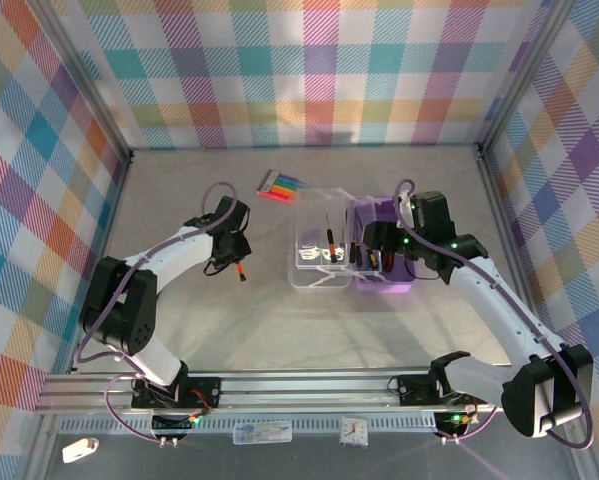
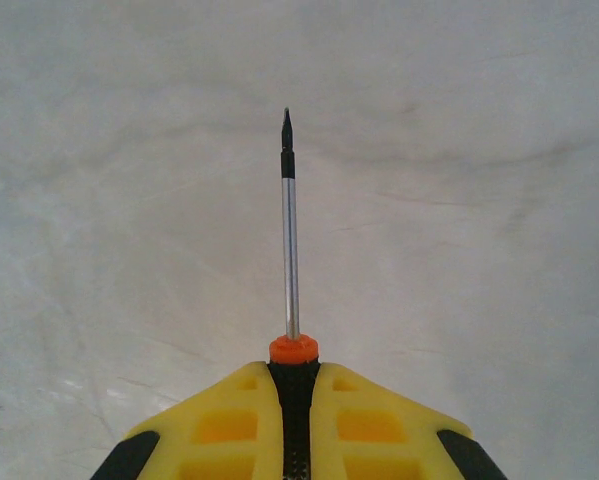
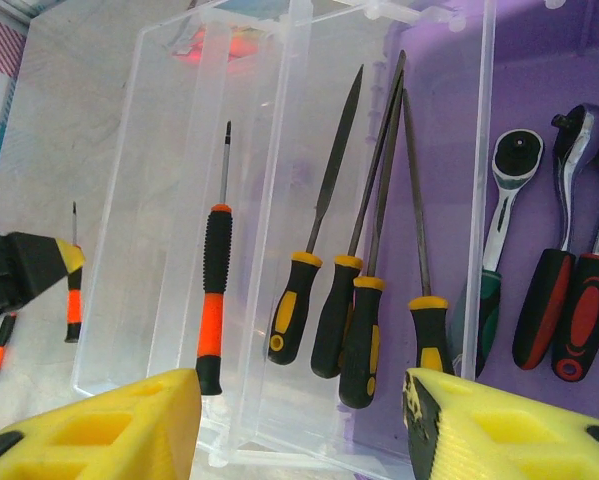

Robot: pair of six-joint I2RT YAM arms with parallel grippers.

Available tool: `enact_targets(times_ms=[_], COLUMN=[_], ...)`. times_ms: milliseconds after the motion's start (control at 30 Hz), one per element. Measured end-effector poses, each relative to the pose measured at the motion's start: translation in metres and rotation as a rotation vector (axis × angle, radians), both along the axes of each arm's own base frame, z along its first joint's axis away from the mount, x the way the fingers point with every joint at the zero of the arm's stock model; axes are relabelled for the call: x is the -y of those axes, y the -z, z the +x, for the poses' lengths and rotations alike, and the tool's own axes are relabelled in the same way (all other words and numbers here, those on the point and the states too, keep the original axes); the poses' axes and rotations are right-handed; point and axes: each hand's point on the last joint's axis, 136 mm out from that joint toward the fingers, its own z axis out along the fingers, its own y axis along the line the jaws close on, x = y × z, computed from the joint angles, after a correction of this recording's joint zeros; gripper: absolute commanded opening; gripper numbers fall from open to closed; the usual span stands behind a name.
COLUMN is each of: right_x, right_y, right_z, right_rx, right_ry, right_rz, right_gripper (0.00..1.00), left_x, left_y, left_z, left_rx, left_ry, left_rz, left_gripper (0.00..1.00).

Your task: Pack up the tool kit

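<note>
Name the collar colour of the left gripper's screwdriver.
Orange; the screwdriver's collar shows best in the left wrist view.

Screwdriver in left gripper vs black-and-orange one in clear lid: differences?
Gripped black-and-orange screwdriver: clamped in the left gripper, jaws shut; lid screwdriver: lying free. Gripped one is apart from the clear plastic lid; lid one lies inside it. Both: thin metal shafts.

The tool kit box (image 1: 364,212) lies open, its purple base (image 3: 539,90) on the right and its clear lid (image 1: 307,225) folded flat to the left. One black-and-orange screwdriver (image 3: 213,300) lies in the lid. Yellow-handled files (image 3: 334,305) sit side by side next to the ratchets (image 3: 564,300) in the base. A second screwdriver (image 2: 290,250) is clamped by its handle in the left gripper (image 2: 294,385), well left of the box.
</note>
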Motion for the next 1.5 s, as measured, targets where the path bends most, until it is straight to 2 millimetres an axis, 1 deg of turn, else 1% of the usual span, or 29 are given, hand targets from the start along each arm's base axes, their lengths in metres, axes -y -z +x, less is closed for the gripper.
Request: enact_targets(times_ms=[100,233,367,467,533,600,667,767,900,967,1033,1167,1500], right_x=[0.000,0.003,0.010,0.018,0.022,0.024,0.024,0.025,0.025,0.026,0.026,0.026,0.026], right_y=[0.000,0.001,0.007,0.011,0.011,0.010,0.009,0.009,0.010,0.012,0.012,0.012,0.012], right_z=[0.000,0.002,0.003,0.002,0.001,0.002,0.002,0.002,0.000,-0.001,-0.001,-0.001,-0.001], right_rx=[0.001,0.005,0.008,0.010,0.013,0.017,0.019,0.019,0.019,0.014,0.012,0.013,0.013], right_ry=[0.000,0.015,0.051,0.086,0.103,0.117,0.123,0.126,0.127,0.128,0.128,0.128,0.128], right_rz=[-0.001,-0.013,-0.040,-0.064,-0.070,-0.072,-0.072,-0.068,-0.067,-0.068,-0.068,-0.068,-0.068], right_gripper=[0.56,0.56,0.56,0.56,0.56,0.56,0.56,0.56,0.56,0.56,0.56,0.56,0.57], left_x=[0.021,0.056,0.101,0.135,0.156,0.175,0.194,0.216,0.234,0.240,0.244,0.250,0.252], left_y=[-0.028,-0.073,-0.129,-0.160,-0.170,-0.171,-0.164,-0.143,-0.112,-0.101,-0.098,-0.101,-0.100], left_z=[0.009,0.017,0.020,0.019,0.018,0.018,0.017,0.014,0.010,0.008,0.009,0.012,0.017], left_rx=[0.049,0.129,0.238,0.302,0.324,0.328,0.315,0.275,0.219,0.195,0.189,0.207,0.215], left_ry=[0.052,0.142,0.239,0.303,0.341,0.374,0.406,0.445,0.477,0.483,0.486,0.481,0.431], left_rz=[-0.013,-0.020,-0.059,-0.097,-0.115,-0.123,-0.120,-0.110,-0.092,-0.097,-0.112,-0.139,-0.164], left_gripper=[0.00,0.00,0.00,0.00,0.00,0.00,0.00,0.00,0.00,0.00,0.00,0.00,0.00])
